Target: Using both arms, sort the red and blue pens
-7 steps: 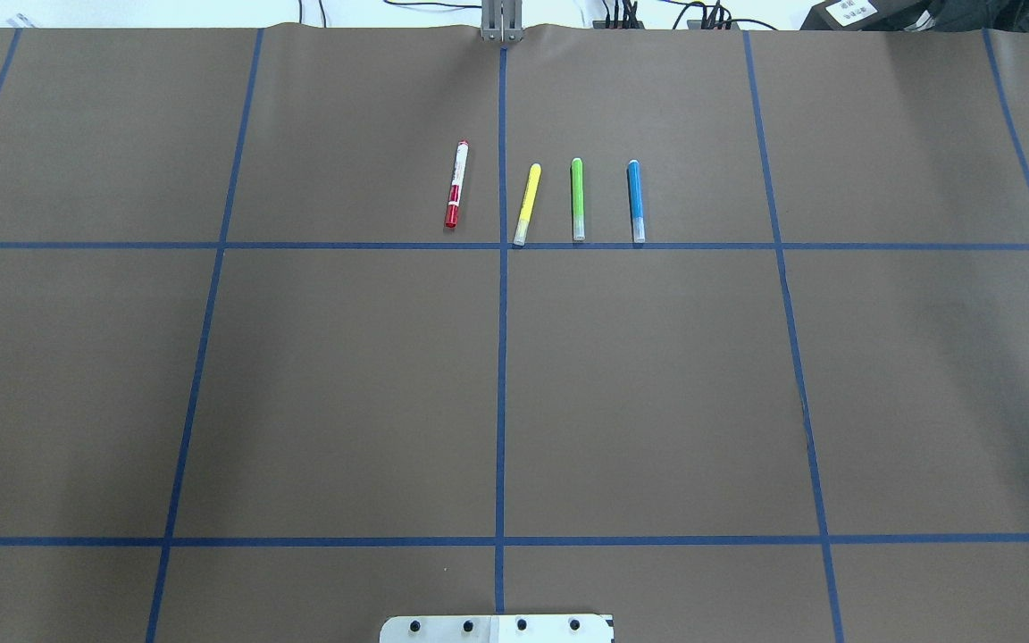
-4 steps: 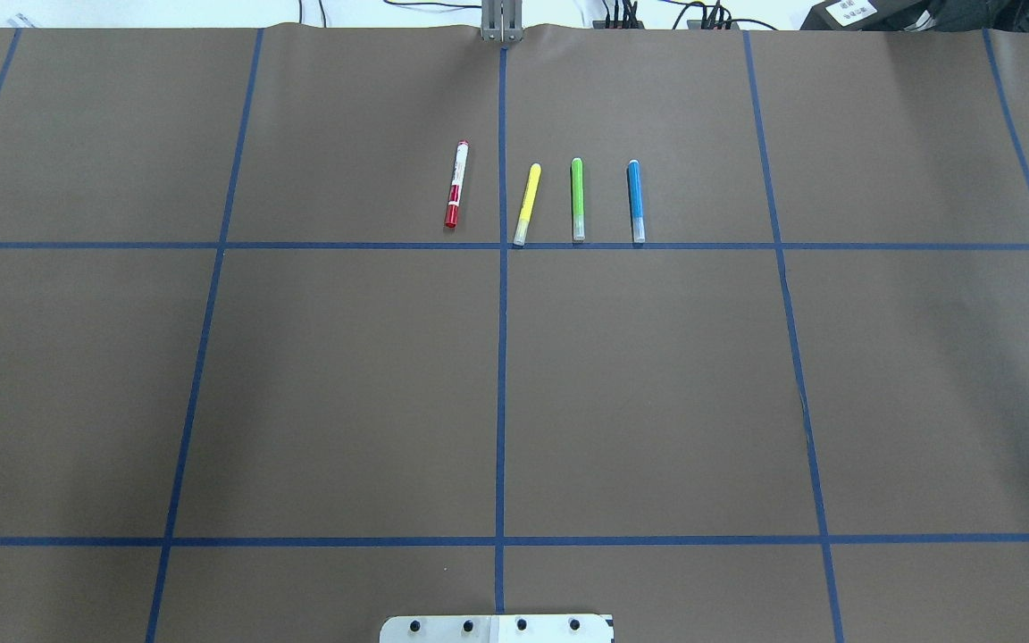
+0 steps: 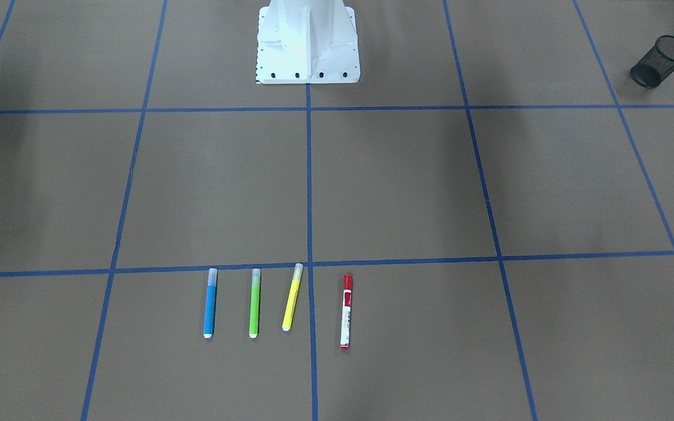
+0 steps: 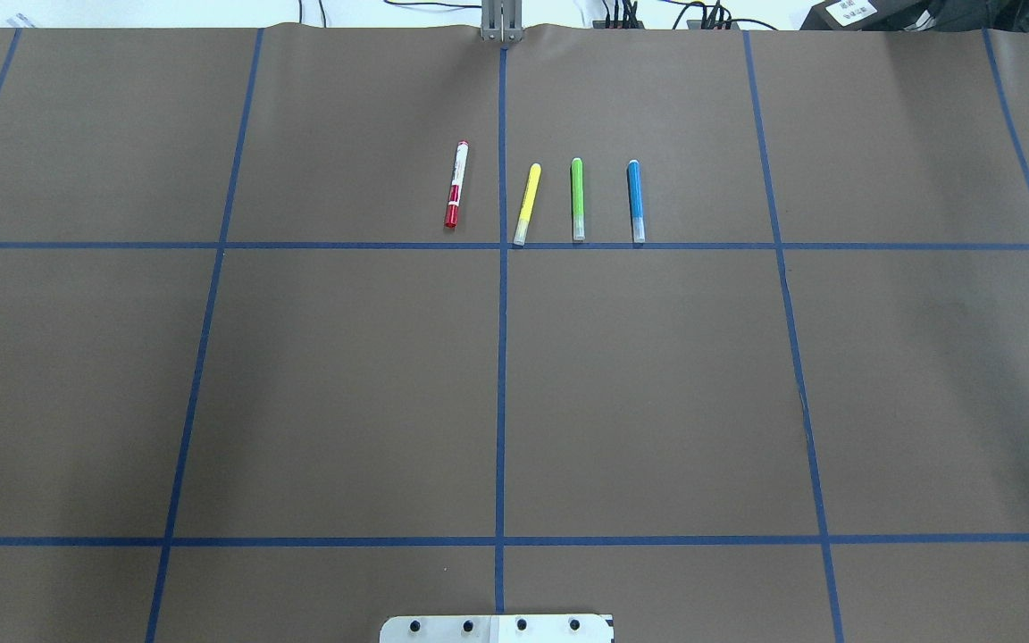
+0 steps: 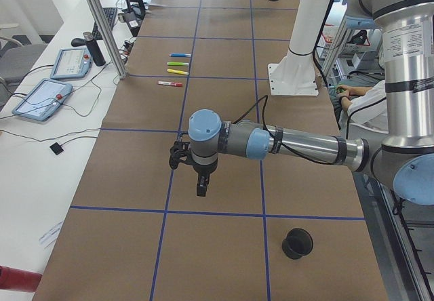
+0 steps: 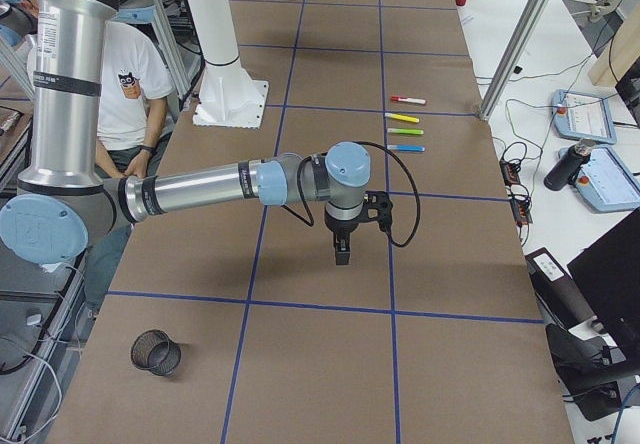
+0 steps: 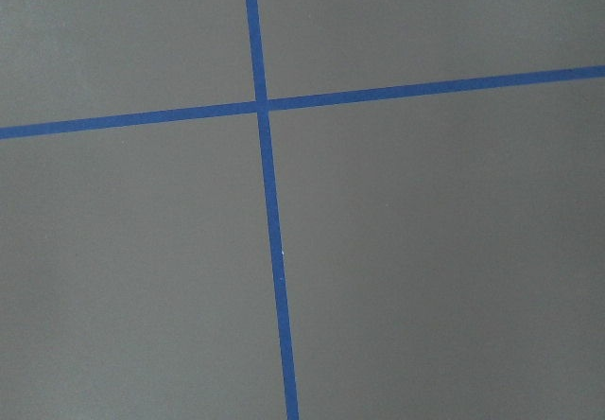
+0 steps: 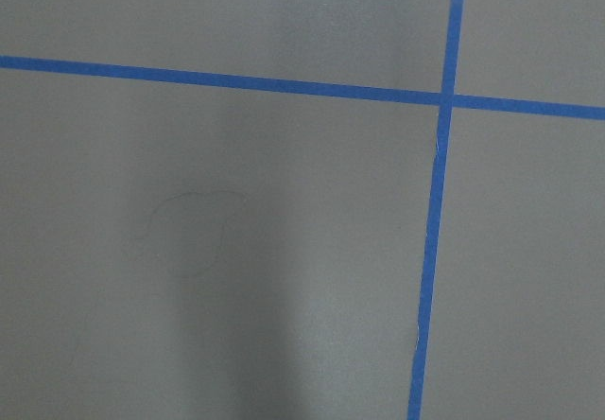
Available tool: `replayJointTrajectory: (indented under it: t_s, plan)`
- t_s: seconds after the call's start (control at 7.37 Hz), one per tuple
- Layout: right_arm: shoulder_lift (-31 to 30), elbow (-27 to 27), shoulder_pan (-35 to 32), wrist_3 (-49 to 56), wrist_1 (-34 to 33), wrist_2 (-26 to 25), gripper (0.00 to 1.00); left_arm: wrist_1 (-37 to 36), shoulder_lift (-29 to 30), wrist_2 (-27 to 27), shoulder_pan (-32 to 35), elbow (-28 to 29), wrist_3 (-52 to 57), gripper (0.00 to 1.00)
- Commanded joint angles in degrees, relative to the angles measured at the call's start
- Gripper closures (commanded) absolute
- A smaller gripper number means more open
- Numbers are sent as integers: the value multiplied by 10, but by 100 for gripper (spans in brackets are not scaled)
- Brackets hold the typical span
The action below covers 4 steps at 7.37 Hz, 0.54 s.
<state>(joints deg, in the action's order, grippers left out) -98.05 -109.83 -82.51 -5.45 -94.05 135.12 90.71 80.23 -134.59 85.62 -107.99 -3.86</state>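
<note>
Four pens lie in a row on the brown table cover. The red marker [image 4: 455, 185] [image 3: 346, 312] has a white barrel and is the leftmost in the overhead view. The blue highlighter [image 4: 635, 201] [image 3: 210, 303] is the rightmost there. My left gripper [image 5: 202, 186] shows only in the exterior left view, low over the table and far from the pens; I cannot tell whether it is open or shut. My right gripper [image 6: 342, 254] shows only in the exterior right view, also away from the pens, state unclear. Both wrist views hold only brown paper and blue tape lines.
A yellow highlighter [image 4: 527, 204] and a green highlighter [image 4: 577, 198] lie between the two task pens. A black mesh cup [image 3: 662, 61] [image 5: 297, 243] lies near my left arm, another [image 6: 155, 352] near my right. The white pedestal [image 3: 308, 41] stands mid-table. A seated person [image 6: 130, 84] is behind it.
</note>
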Motion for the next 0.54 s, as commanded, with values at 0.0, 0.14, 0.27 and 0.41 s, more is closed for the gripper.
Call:
replayJointTrajectory:
  t_s: [0.0,0.14,0.27,0.41]
  plan:
    - [1,-4,1,-1,1,6,0,3,0,-1,1,-1,0,0]
    - [2,-4,2,-2,1,14,0,4,0,-1,0,-1,0,0]
    - [2,-3,2,-1,1,29,0,5,0,-1,0,-2,1,0]
    - [4,-3,4,-1,1,30,0,6,0,-2,0,-2,0,0]
